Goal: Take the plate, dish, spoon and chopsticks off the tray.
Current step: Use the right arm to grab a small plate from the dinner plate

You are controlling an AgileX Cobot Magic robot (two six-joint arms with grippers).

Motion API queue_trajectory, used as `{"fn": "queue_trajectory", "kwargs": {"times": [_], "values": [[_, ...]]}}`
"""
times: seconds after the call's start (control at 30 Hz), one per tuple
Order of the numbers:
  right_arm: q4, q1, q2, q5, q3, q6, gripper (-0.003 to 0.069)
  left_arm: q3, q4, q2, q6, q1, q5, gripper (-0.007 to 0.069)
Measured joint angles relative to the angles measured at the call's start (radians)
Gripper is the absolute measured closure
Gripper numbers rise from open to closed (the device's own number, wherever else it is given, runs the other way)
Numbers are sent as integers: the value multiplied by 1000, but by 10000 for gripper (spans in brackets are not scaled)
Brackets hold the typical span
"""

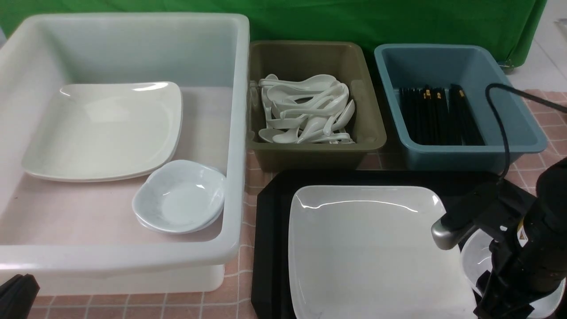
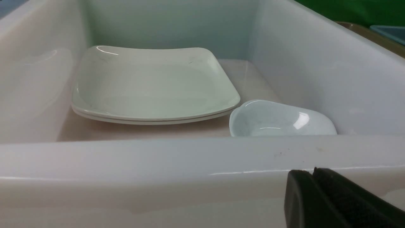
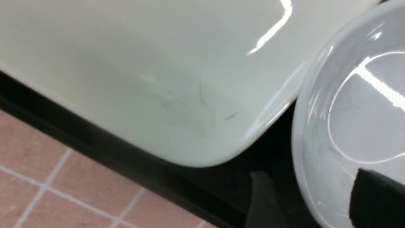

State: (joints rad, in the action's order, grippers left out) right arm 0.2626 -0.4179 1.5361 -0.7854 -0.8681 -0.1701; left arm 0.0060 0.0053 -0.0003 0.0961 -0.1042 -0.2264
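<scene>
The plate lies flat on the black tray. Beside it, at the tray's right end, sits the small dish, mostly hidden behind my right arm in the front view. My right gripper is open and astride the dish's rim, with one finger inside the dish and the other outside over the tray. My left gripper is shut and empty, low in front of the white tub. No spoon or chopsticks show on the tray.
A big white tub on the left holds two stacked plates and small dishes. Behind the tray stand an olive tub with several spoons and a blue tub with black chopsticks. A black cable loops above my right arm.
</scene>
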Motion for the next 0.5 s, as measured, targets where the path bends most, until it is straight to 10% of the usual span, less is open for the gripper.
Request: {"fn": "queue_trajectory", "kwargs": {"times": [0.27,0.5], "values": [[42,0,151,20,0,0,244,0,-5,0,0,0,0,604],[86,-5,176,27,-3,-6,426,0,-5,0,0,0,0,604]]}}
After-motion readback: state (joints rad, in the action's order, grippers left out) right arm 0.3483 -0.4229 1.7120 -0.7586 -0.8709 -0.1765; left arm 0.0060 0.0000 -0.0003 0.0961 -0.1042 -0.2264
